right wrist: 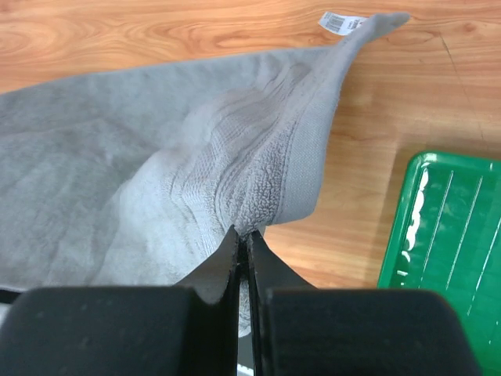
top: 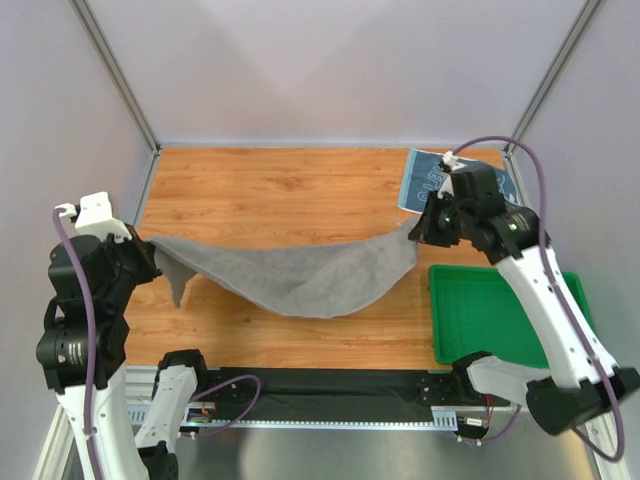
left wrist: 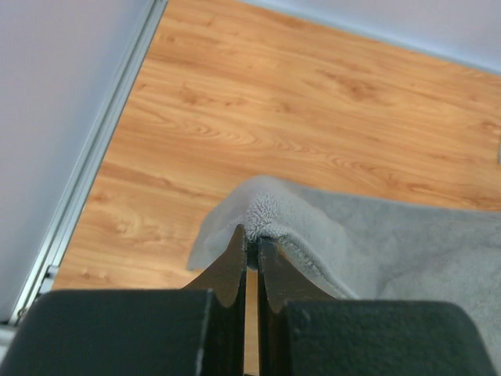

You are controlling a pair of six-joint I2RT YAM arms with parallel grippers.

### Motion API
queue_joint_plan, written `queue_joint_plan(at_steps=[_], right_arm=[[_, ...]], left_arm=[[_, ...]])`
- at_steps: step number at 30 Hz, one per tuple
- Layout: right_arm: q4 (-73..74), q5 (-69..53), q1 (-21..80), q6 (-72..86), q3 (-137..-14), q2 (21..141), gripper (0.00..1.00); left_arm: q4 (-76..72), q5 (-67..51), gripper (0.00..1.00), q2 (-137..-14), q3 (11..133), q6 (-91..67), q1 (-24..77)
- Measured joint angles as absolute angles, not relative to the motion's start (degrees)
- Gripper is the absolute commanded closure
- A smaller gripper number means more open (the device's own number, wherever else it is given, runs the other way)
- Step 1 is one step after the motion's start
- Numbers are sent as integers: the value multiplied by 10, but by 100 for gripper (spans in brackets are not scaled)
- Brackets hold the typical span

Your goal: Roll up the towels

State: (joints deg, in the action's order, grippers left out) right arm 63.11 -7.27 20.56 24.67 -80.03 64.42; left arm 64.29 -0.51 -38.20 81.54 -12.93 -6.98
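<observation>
A plain grey towel [top: 300, 275] hangs stretched between my two arms above the wooden table, sagging in the middle. My left gripper [top: 150, 250] is shut on its left corner; in the left wrist view the cloth [left wrist: 376, 251] bunches at the gripper [left wrist: 252, 239]. On the other side my right gripper [top: 418, 228] is shut on the towel's right edge [right wrist: 196, 180], pinched at the gripper [right wrist: 243, 233]. A white label [right wrist: 342, 22] shows at the towel's far corner. A light blue towel [top: 425, 178] with white lettering lies flat at the back right, partly hidden behind the right arm.
A green plastic tray [top: 490, 310] stands at the right front of the table, also at the right edge of the right wrist view [right wrist: 446, 227]. Metal frame posts [top: 115, 75] and pale walls border the table. A black strip [top: 330, 385] runs along the near edge.
</observation>
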Motion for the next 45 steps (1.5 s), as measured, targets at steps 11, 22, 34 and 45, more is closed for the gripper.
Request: queue_joint_plan(at_steps=[11,22,34,45], right_arm=[[765,-129,206,270,-954,520,100],[762,-110,206,256,-1061,458,100],[628,-205,124,328,-923,845,100],[593,-288,82,388,-1508,1463,0]], left_arm=[[578,-93,100,-345,864,-190,-64],[569,-28,100,-290,994,-203,8],[651,165,100,-522,858,-206,-11],[576,2,72,-1109,1031,-215,-194]])
